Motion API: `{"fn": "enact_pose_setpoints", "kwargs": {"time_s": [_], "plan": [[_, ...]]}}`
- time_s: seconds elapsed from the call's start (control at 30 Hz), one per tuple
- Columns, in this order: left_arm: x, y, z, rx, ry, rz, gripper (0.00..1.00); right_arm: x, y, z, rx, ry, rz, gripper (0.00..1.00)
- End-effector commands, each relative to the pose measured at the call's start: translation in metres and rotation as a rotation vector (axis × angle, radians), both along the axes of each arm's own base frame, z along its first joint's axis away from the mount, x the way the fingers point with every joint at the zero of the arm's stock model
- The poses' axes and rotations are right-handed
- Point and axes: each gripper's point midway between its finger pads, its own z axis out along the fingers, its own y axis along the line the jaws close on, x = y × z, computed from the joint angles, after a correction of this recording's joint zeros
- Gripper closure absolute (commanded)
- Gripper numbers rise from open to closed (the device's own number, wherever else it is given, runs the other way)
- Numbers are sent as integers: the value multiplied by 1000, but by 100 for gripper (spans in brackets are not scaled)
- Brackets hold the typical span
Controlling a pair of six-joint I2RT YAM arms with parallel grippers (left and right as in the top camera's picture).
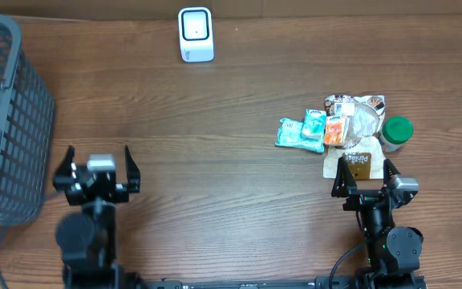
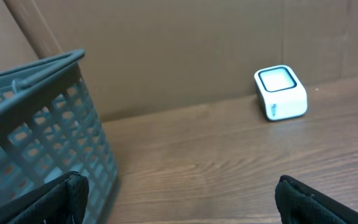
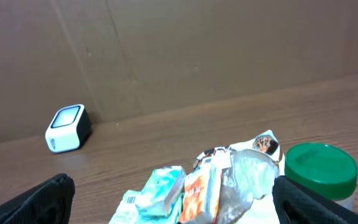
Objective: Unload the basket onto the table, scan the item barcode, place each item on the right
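Packet pile [image 1: 335, 128] just ahead of right end effector [image 1: 365, 165]

centre table [image 1: 215, 160]: free | left: basket [image 1: 10, 120] | right: item pile [image 1: 335, 128]

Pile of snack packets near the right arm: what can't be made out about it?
Barcodes on the colourful plastic packets: too small overhead; bottom edge crops them in the right wrist view.
Brown pouch: partly under the open right gripper overhead.
Green-lidded jar: body cropped, right wrist view.
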Motion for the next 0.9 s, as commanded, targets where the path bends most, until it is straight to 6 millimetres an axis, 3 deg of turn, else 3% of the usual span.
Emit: {"fn": "enact_pose_setpoints", "kwargs": {"time_s": [0.0, 0.2, 0.87], "plan": [[-10, -4, -30, 20, -32, -22, 0, 0, -1, -2, -2, -1, -5, 0], [-15, -6, -73, 8, -1, -31, 0, 0, -1, -2, -2, -1, -5, 0], [-14, -9, -73, 7, 0, -45, 0, 0, -1, -2, -2, -1, -5, 0]]}}
